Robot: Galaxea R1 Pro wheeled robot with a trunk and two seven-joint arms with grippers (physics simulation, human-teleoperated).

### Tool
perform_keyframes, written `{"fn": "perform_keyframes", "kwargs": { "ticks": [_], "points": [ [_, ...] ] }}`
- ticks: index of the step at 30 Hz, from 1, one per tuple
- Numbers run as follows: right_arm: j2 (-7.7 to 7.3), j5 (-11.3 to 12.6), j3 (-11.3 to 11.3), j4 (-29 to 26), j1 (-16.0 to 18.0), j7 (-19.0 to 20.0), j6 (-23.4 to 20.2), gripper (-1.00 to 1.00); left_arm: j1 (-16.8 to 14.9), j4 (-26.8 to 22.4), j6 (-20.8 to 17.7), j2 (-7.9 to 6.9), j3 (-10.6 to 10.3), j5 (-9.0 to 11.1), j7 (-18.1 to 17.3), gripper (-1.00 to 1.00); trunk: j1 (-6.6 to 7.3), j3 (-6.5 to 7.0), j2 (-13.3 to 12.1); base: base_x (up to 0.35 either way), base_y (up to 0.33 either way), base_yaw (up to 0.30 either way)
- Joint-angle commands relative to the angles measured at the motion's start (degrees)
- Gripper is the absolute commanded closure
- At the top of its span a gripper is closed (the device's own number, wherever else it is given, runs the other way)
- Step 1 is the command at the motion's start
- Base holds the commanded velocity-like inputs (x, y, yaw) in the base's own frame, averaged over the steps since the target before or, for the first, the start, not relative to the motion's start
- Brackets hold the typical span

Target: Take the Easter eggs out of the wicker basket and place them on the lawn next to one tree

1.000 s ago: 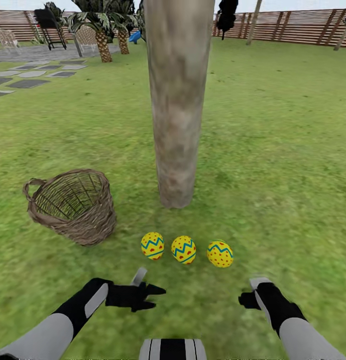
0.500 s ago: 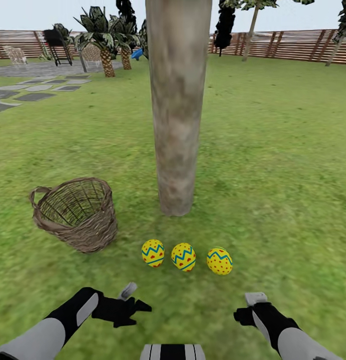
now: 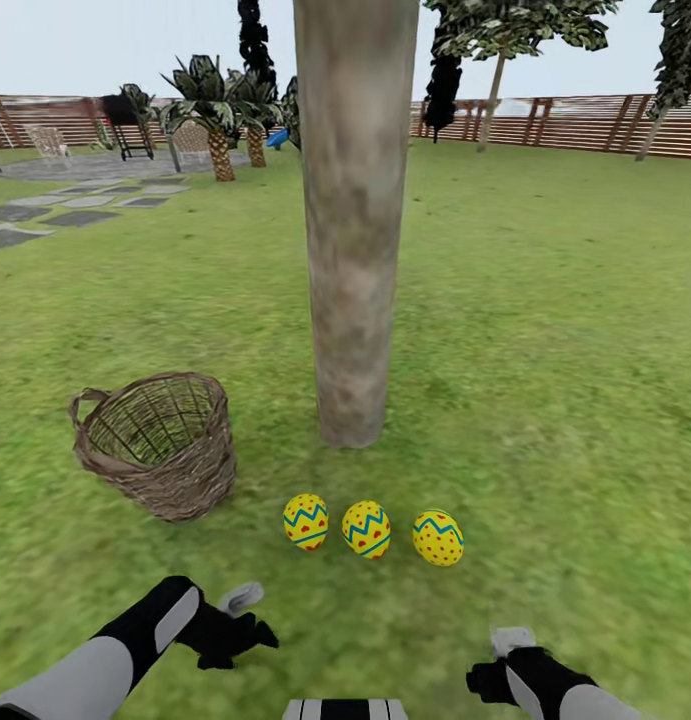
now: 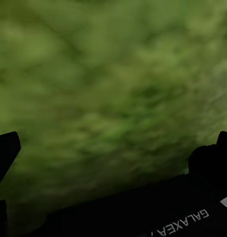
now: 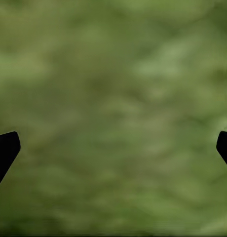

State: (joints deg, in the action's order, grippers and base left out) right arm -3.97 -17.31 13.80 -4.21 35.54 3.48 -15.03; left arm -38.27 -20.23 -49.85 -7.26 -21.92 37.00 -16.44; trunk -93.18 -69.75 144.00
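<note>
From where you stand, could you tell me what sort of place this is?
A fenced back garden, most likely: a wide lawn, a slatted wooden fence behind it, and palms beside a paved patio.

Head camera high, facing forward-down past tree (image 3: pixel 353 220), both wrist cameras close over lawn (image 4: pixel 113 74), grass shared

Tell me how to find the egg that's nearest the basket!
Find the thick grey tree on the lawn. Three yellow Easter eggs sit in a row before it. Yours is the end egg on the wicker basket side, with no egg between them.
</note>
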Motion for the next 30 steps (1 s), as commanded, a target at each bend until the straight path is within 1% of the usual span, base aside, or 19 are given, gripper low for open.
{"fn": "perform_keyframes", "kwargs": {
  "ticks": [1, 2, 3, 4, 5, 6, 9, 10, 13, 15, 16, 17, 18, 21, 26, 30],
  "points": [
    [-0.03, -0.66, 0.44, 0.45, -1.14, 0.28, 1.60, -1.00, 0.00, 0.69, -0.05, 0.04, -0.22, -0.28, 2.26, -1.00, 0.04, 0.19, 0.00, 0.000, 0.000, 0.000],
    [-0.23, -0.67, 0.44, 0.85, -2.82, 0.23, 4.08, -1.00, 0.08, 3.76, 0.10, 0.60, -0.23, -0.28, 5.76, -1.00, 0.06, 0.41, -0.01, 0.000, 0.000, 0.000],
    [-0.57, -0.65, 0.44, 0.95, -3.56, 0.22, 5.07, -1.00, 0.08, 5.83, 0.61, 0.97, -0.23, -0.31, 6.79, -1.00, 0.09, 0.63, -0.03, 0.000, 0.000, 0.000],
    [-0.87, -0.61, 0.44, 0.98, -3.95, 0.20, 5.54, -1.00, 0.08, 6.92, 1.27, 1.12, -0.23, -0.31, 7.17, -1.00, 0.11, 0.85, -0.04, 0.000, 0.000, 0.000],
    [-1.27, -0.54, 0.44, 1.02, -4.42, 0.18, 6.06, -1.00, 0.10, 8.45, 3.02, 1.27, -0.23, -0.23, 7.61, -1.00, 0.14, 1.07, -0.05, 0.000, 0.000, 0.000],
    [-1.41, -0.50, 0.44, 1.06, -4.60, 0.16, 6.19, -1.00, 0.11, 9.17, 3.79, 1.30, -0.23, -0.19, 7.70, -1.00, 0.16, 1.30, -0.07, 0.000, 0.000, 0.000],
    [-1.66, -0.48, 0.44, 1.12, -5.14, 0.02, 6.25, -1.00, 0.12, 10.89, 4.88, 1.47, -0.23, -0.11, 7.83, -1.00, 0.24, 1.96, -0.11, 0.000, 0.000, 0.000],
    [-1.79, -0.46, 0.44, 1.32, -6.54, -0.20, 6.36, -1.00, 0.12, 12.55, 5.21, 2.18, -0.23, -0.09, 7.84, -1.00, 0.27, 2.18, -0.12, 0.000, 0.000, 0.000],
    [-1.93, -0.52, 0.44, 1.38, -7.68, -0.29, 6.97, -1.00, 0.12, 14.71, 5.94, 2.96, -0.19, -0.04, 7.87, -1.00, 0.34, 2.85, -0.16, 0.000, 0.000, 0.000],
    [-2.45, -0.38, 0.44, 1.46, -8.12, -0.31, 10.04, -1.00, 0.12, 15.92, 7.38, 3.15, -0.16, -0.07, 7.90, -1.00, 0.40, 3.29, -0.19, 0.000, 0.000, 0.000],
    [-2.62, -0.33, 0.44, 1.52, -8.60, -0.31, 12.26, -1.00, 0.12, 16.87, 7.73, 3.16, -0.15, -0.08, 7.91, -1.00, 0.42, 3.51, -0.20, 0.000, 0.000, 0.000],
    [-2.71, -0.29, 0.44, 1.56, -9.62, -0.32, 15.42, -1.00, 0.12, 17.87, 8.03, 2.99, -0.15, -0.08, 7.91, -1.00, 0.45, 3.73, -0.21, 0.000, 0.000, 0.000],
    [-2.71, -0.23, 0.44, 1.57, -9.98, -0.32, 16.53, -1.00, 0.17, 18.16, 8.11, 2.94, -0.14, -0.08, 7.91, -1.00, 0.47, 3.95, -0.23, 0.000, 0.000, 0.000],
    [-2.71, -0.19, 0.46, 1.57, -10.73, -0.32, 17.44, -1.00, 1.08, 18.33, 8.39, 3.12, -0.14, -0.08, 7.91, -1.00, 0.55, 4.62, -0.27, 0.000, 0.000, 0.000],
    [-2.67, -0.18, 0.45, 1.61, -11.15, -0.26, 17.65, -1.00, 2.08, 18.45, 9.70, 3.07, -0.14, -0.08, 7.91, -1.00, 0.68, 5.73, -0.33, 0.000, 0.000, 0.000],
    [-2.54, -0.22, 0.44, 3.59, -11.87, -0.23, 17.65, -1.00, 3.42, 18.47, 10.03, 3.20, -0.19, -0.16, 7.91, -1.00, 0.78, 6.61, -0.39, 0.000, 0.000, 0.000]
  ]
}}
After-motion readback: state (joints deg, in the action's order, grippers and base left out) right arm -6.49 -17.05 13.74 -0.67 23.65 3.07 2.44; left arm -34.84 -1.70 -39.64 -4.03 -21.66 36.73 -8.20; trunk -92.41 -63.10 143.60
